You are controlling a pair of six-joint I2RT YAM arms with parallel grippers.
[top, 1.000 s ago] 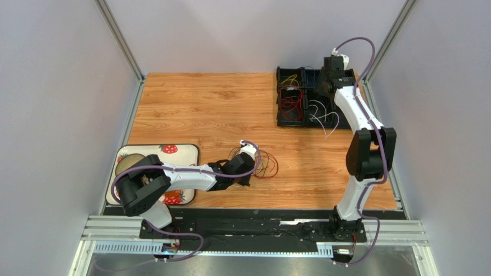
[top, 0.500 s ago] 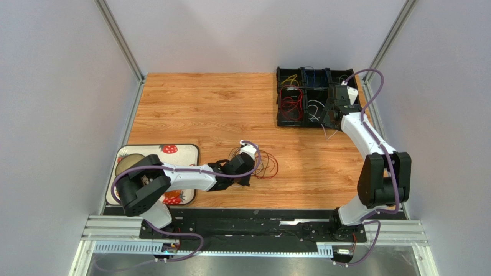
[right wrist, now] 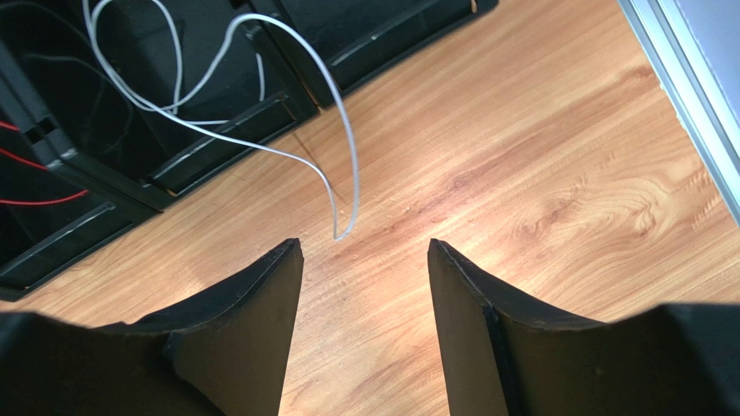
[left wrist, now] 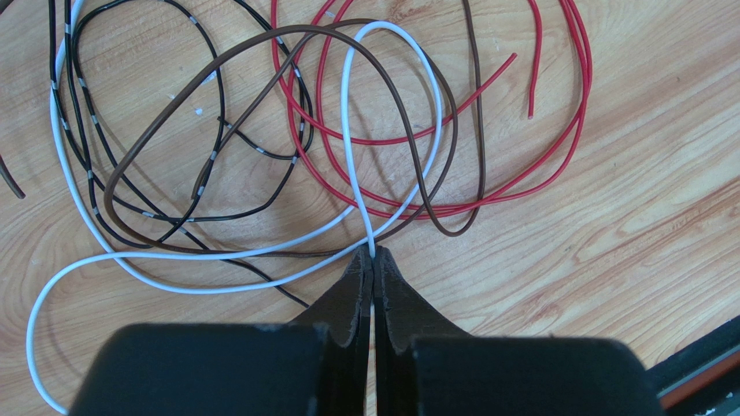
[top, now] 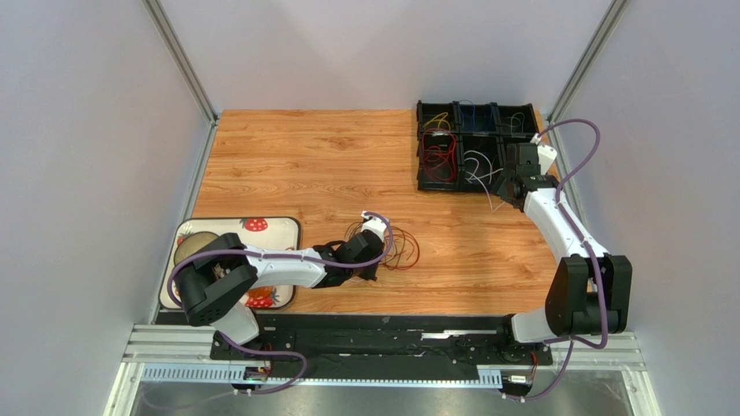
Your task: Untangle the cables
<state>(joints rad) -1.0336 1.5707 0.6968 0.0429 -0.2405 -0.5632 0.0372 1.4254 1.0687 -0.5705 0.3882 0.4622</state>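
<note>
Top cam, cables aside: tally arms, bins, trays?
Arms: 2, left arm and right arm
Bin: 1
Tray: 1
Total: 4

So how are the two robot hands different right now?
The left gripper is shut, pinching a white cable; the right gripper is open and empty. The left gripper sits at the loose tangle; the right gripper is beside the black tray. Both are black and two-fingered.
</note>
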